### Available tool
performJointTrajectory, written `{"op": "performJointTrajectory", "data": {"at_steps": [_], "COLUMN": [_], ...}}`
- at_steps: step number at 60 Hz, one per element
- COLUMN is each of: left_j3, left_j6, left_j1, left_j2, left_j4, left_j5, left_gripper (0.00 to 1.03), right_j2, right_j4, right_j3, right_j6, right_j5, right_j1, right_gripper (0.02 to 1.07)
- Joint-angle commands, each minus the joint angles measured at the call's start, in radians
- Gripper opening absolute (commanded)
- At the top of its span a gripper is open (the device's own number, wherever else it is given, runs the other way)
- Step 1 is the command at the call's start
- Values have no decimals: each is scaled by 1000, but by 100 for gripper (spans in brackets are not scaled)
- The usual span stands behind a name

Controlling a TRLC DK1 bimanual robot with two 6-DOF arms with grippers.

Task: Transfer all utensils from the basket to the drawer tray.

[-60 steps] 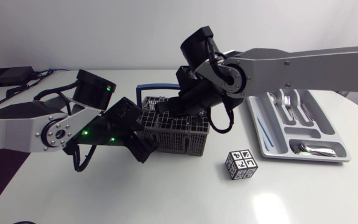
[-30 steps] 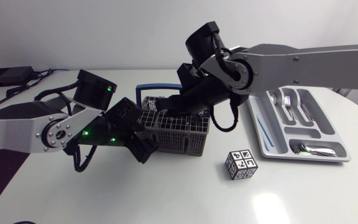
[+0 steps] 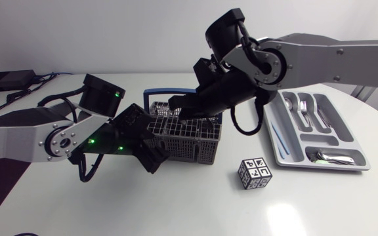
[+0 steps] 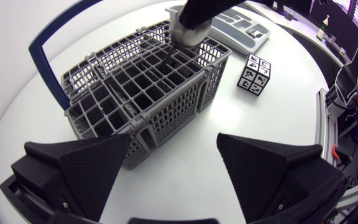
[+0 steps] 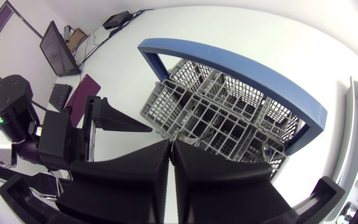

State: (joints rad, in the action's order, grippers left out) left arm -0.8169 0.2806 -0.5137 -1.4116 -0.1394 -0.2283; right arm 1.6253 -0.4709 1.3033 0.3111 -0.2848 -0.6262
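The grey wire basket (image 3: 190, 139) with a blue handle (image 3: 155, 92) stands mid-table. My right gripper (image 3: 176, 107) hangs just above its back-left cells, shut; in the left wrist view a silvery utensil end (image 4: 189, 33) shows at its tips over the basket (image 4: 148, 87). In the right wrist view the fingers (image 5: 154, 168) are pressed together above the basket (image 5: 222, 118). My left gripper (image 3: 153, 153) stands open at the basket's front-left corner, with nothing between its fingers (image 4: 73, 168). The grey drawer tray (image 3: 279, 141) lies to the right, holding spoons (image 3: 304, 108).
A black-and-white patterned cube (image 3: 254, 173) sits in front of the basket's right end, between basket and tray. A flat black box (image 3: 5, 80) with cables lies at the table's back left. Open tabletop spreads along the front.
My right arm has risen and shifted right, lifting its shut gripper up off the basket's back-left cells. The left arm has stayed where it was.
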Motion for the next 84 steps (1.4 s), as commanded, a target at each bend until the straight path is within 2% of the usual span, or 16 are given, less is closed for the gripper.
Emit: {"op": "performJointTrajectory", "data": {"at_steps": [1,17,62,68,84], "left_j3": [10,9,15,15,-4], "left_j6": [-20,-20,-26,-26,-31], "left_j1": [-6,-11,-29,-29,-23], "left_j2": [-12,-12,0,2,14], "left_j4": [1,1,-3,-5,-40], "left_j5": [-8,-8,-6,-6,-8], "left_gripper": [97,97,97,97,98], "right_j2": [-31,-56,-139,-154,-225], "right_j4": [-15,-64,-107,-132,-252], "right_j3": [40,51,51,60,60], "right_j6": [23,11,6,-4,-47], "right_j5": [1,-19,-91,-99,-195], "right_j1": [8,13,2,3,72], "right_gripper": [10,10,10,10,10]}}
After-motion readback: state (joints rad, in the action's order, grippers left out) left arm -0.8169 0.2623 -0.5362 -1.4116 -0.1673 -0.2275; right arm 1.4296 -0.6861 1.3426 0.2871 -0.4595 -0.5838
